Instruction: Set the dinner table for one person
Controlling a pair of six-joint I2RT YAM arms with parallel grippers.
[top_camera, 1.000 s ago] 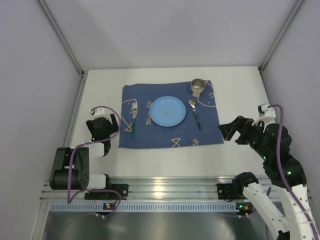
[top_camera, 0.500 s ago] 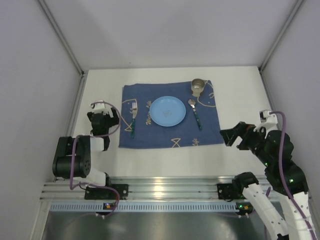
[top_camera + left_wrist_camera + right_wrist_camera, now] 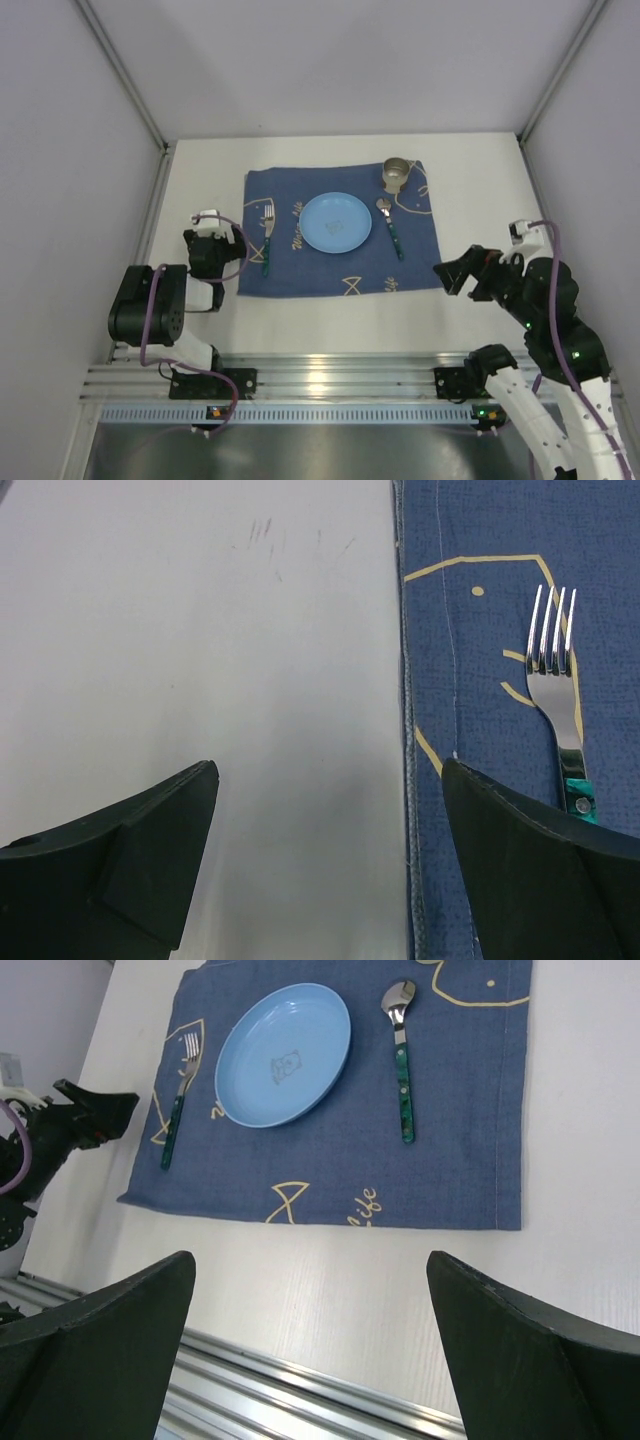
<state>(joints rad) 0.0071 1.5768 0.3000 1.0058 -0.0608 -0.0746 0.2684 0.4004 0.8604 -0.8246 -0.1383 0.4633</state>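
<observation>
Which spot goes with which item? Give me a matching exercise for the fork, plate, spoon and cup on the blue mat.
Things:
1. fork
2. blue plate
3. spoon
4. metal cup

Places:
A. far right corner of the mat
B. middle of the mat
C. on the mat, left of the plate
D. on the mat, right of the plate

Pairs: 1-C, 2-B, 3-D, 4-A
</observation>
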